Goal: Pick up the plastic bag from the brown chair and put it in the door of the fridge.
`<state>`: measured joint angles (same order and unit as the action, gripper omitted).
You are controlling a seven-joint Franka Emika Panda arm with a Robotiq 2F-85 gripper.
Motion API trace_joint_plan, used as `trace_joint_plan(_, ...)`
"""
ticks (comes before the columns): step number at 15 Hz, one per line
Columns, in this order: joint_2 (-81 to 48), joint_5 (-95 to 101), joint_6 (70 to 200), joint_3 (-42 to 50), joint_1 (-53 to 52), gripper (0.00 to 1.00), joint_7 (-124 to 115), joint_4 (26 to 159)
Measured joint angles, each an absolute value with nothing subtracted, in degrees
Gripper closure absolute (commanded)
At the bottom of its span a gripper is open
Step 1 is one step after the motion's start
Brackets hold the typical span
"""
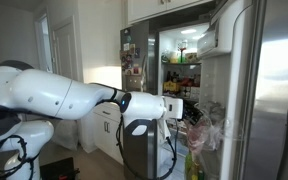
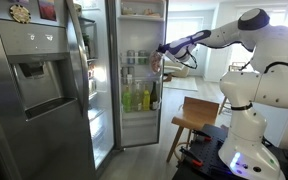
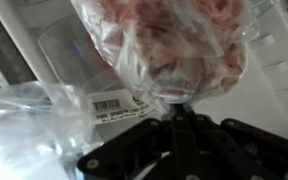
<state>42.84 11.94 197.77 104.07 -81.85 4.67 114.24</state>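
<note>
My gripper (image 3: 177,103) is shut on the plastic bag (image 3: 174,45), a crinkly clear bag with reddish and pale contents that fills the top of the wrist view. In an exterior view the bag (image 1: 208,130) hangs at the gripper (image 1: 191,112), close against the white inner side of the door of the fridge (image 1: 239,85). The fridge (image 1: 181,60) stands open and lit behind. From the opposite side the gripper (image 2: 162,55) is held high at the right edge of the lit shelves of bottles (image 2: 139,98). The brown chair (image 2: 194,115) stands bare below the arm.
The held bag has a barcode label (image 3: 119,105), and more of its crumpled plastic (image 3: 24,135) lies at the left. Bottles (image 1: 194,165) fill the door's lower bin. The steel dispenser door (image 2: 34,80) stands left. My robot base (image 2: 249,120) is beside the chair.
</note>
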Motion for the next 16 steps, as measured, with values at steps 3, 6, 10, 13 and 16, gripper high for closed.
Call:
trace_joint_plan(3,50.92,16.18,197.78,104.31,-81.19,1.00,10.25,113.09)
trace_joint_plan(6,57.61,19.12,197.78,104.91,-80.93,1.00,14.79,112.66)
trace_joint_plan(10,62.23,19.58,197.76,106.70,-81.00,1.00,17.99,112.54)
trace_joint_plan(13,61.86,18.63,197.76,107.36,-80.78,1.00,17.99,114.25)
trace_joint_plan(16,58.70,15.34,197.76,107.72,-80.48,1.00,17.92,117.70)
